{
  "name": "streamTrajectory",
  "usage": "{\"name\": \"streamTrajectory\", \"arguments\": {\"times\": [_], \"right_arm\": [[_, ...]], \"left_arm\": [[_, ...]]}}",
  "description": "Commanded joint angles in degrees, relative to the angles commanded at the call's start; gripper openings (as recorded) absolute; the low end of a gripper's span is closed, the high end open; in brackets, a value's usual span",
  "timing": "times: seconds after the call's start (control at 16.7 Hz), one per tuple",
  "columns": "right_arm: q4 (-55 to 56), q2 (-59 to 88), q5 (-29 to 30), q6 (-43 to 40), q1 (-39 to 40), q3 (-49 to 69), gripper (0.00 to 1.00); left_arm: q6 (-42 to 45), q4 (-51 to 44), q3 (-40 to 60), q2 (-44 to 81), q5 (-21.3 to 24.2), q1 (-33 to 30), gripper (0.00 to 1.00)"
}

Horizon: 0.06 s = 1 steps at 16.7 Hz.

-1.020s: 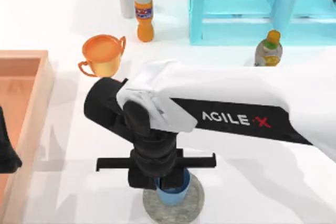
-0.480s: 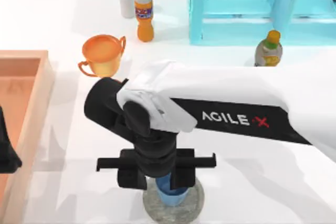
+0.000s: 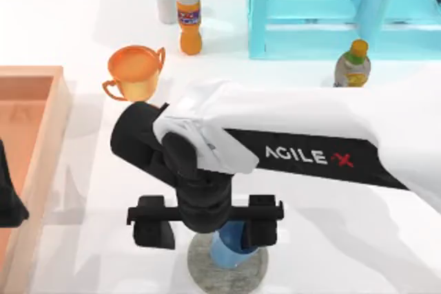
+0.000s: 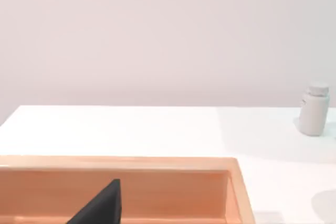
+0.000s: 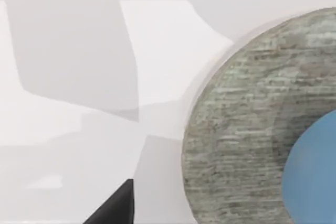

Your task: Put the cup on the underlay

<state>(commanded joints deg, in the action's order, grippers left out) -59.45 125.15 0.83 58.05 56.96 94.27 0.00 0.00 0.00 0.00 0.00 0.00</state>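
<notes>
The right gripper [image 3: 205, 228] hangs low over the near edge of the table, its 2 fingers [image 3: 153, 222] spread wide along the crossbar — the right-hand one pushes against the cup from inside. Under it, the cup [image 3: 231, 249] leans to the right on the underlay [image 3: 200, 266], the grey mottled disc lying flat on the white table [image 3: 331, 239]. The cup is caught on the right-hand finger, which is inside its mouth and partly covers it from above. In the right wrist view the underlay [image 5: 236, 129] shows its streaked stone face, with the cup's blue base [image 5: 315, 177] resting on it well inside the rim.

The left gripper [image 3: 8, 201] is parked at the table's left edge, over the wooden tray [image 3: 48, 122]; I cannot tell how its fingers stand. Its wrist view looks across the tray [image 4: 157, 163] toward a white pill bottle [image 4: 314, 108].

Farther back on the table stand an orange 2-handled goblet [image 3: 134, 72], the white pill bottle [image 3: 165, 1] and just beside it an orange drink bottle [image 3: 188, 17]. A light-blue rack [image 3: 331, 12] is at the back right — a small bottle with an orange cap [image 3: 353, 63] stands in front of it.
</notes>
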Motion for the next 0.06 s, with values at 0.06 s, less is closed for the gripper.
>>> {"name": "streamTrajectory", "arguments": {"times": [0.06], "right_arm": [[0.0,0.0,0.0,0.0,0.0,0.0,1.00]], "left_arm": [[0.0,0.0,0.0,0.0,0.0,0.0,1.00]]}}
